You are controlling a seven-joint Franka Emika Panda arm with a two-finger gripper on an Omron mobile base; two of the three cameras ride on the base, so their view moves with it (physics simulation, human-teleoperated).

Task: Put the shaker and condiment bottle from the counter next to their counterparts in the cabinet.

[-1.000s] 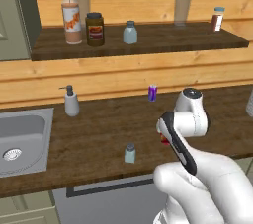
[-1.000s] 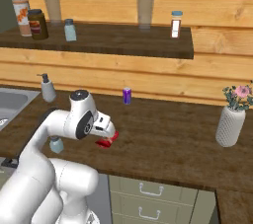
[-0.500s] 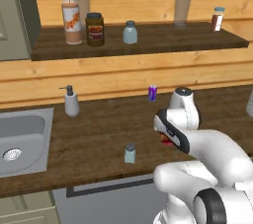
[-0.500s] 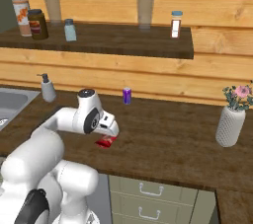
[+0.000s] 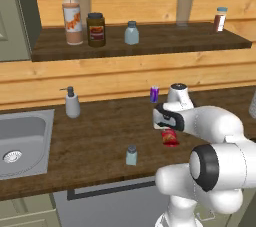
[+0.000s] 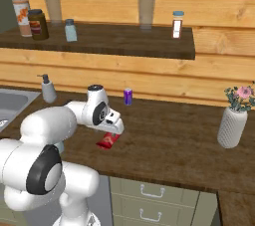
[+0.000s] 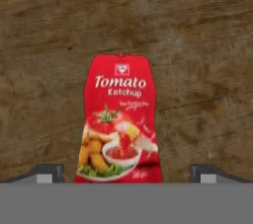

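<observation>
The robot's gripper [image 7: 126, 172] hangs over the counter [image 5: 95, 141] with its jaws spread wide, one dark fingertip [image 7: 45, 172] showing on each side of the condiment bottle [image 7: 120, 122], a flat red ketchup pack lying label-up on the dark wood; neither tip touches it. In the left base view, one shaker [image 5: 131, 155] stands near the counter's front edge, well apart from the red pack. On the cabinet [image 5: 150, 41] shelf above stand four items: one tall clear bottle [image 5: 72, 16] with an orange label, one dark brown jar [image 5: 96, 30], one pale grey-capped shaker [image 5: 131, 33] and one reddish shaker [image 5: 219, 19] with a blue cap. The counter also carries one pump dispenser [image 5: 72, 103], one small purple can [image 5: 154, 94] and one white vase [image 6: 232, 126] of flowers.
</observation>
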